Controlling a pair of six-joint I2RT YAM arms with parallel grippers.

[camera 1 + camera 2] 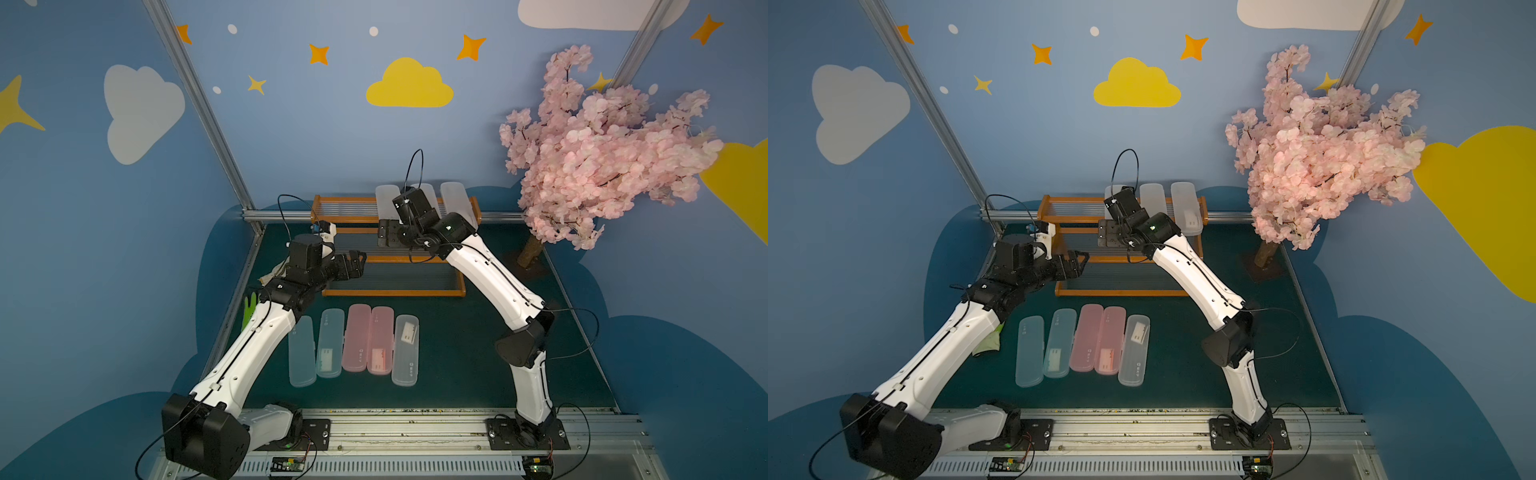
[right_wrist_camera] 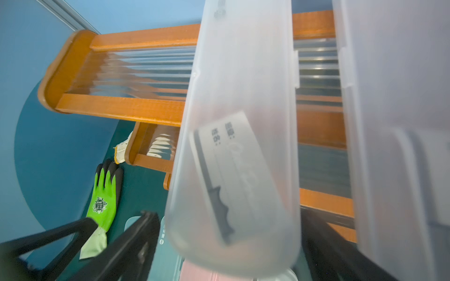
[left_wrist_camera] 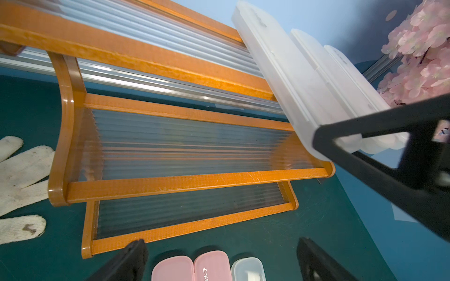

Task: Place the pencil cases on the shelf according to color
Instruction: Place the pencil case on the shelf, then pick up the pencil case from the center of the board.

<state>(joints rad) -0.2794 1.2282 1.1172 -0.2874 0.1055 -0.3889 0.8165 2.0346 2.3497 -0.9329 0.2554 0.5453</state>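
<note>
While my released right fingers (image 2: 138, 245) are flanking the frosted case (image 2: 238, 170) on the shelf (image 2: 121, 107), I am judging withdrawal next.

Twin white-shelled arms with black joints, bolted to black base plates (image 1: 505, 442).
The left arm (image 1: 249, 353) and right arm (image 1: 490, 278) wear white shells with small dark screw holes, black joint housings (image 1: 519, 345) and thin black cables (image 1: 417, 150). A green light (image 1: 448, 227) marks one joint. The left gripper (image 3: 221, 242) and right gripper (image 2: 229, 213) are matte black and angular.
</note>
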